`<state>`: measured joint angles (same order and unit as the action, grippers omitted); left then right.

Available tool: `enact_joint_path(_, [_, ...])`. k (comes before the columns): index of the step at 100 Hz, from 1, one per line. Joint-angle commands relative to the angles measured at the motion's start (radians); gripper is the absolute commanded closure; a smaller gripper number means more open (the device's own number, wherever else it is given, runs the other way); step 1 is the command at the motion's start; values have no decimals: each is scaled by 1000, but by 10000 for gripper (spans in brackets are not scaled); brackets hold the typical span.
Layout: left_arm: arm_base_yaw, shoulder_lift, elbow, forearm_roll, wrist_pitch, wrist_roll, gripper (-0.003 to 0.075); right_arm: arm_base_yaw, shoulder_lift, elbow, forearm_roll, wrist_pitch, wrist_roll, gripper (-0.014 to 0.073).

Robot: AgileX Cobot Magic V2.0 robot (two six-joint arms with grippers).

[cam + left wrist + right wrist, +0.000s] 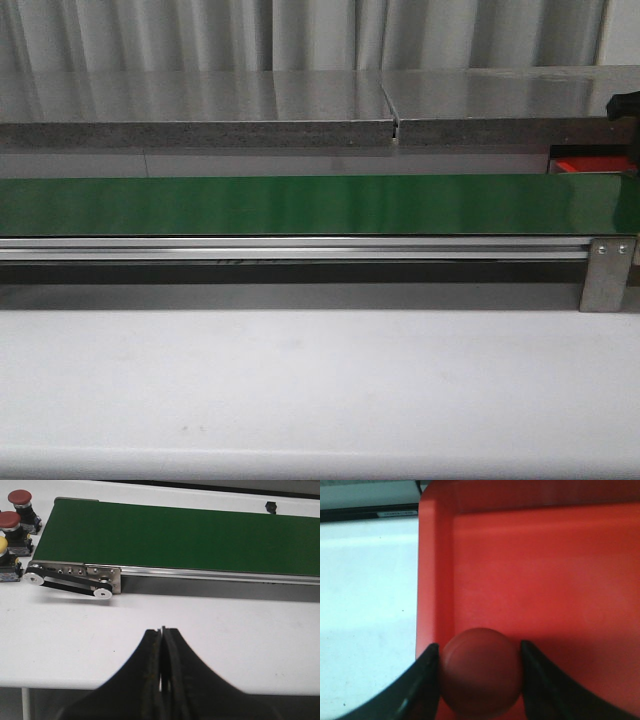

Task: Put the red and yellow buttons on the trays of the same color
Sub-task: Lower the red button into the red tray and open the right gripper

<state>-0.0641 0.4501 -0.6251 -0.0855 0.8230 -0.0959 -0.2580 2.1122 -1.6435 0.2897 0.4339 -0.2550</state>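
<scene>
Presently noted: right gripper (480, 680) pinching a red button (481, 672) by its rounded cap, one dark finger pressed to each side. Held over the floor of the red tray (545, 580), close to the tray's raised side wall; whether touching the floor or just above it, cannot tell from this close view. White tabletop (367, 605) seen beyond the tray wall.

Left gripper (161, 635) found with jaws pressed together, nothing between them, poised over the white table in front of the green belt (190, 535). Belt surface bare along its visible length. Beside the pulley end of the belt, observed standing on the table: two more red buttons (20, 497) (10, 520) on dark bases, and a yellow button (2, 545), partly cut off by the picture edge.

From the front view: green belt running across the full width, with a sliver of red-orange, probably the tray, showing behind its far right end (585, 165).
</scene>
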Motion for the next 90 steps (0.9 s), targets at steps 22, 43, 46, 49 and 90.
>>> enact_joint_path(22, [2,4,-25,-12,-67,-9,741,-4,-41,-50,29,-65,1,258])
enact_joint_path(43, [2,4,-25,-12,-67,-9,741,-1,-41,-50,30,-67,1,92])
enact_joint_path(46, [2,4,-25,-12,-67,-9,741,-1,-41,-50,30,-67,1,93])
enact_joint_path(49, [2,4,-25,-12,-67,-9,741,-1,-42,-50,30,-67,1,92])
enact_joint_path(90, [2,4,-25,-12,-67,-9,741,30,-170,-34,4,0,-24,148])
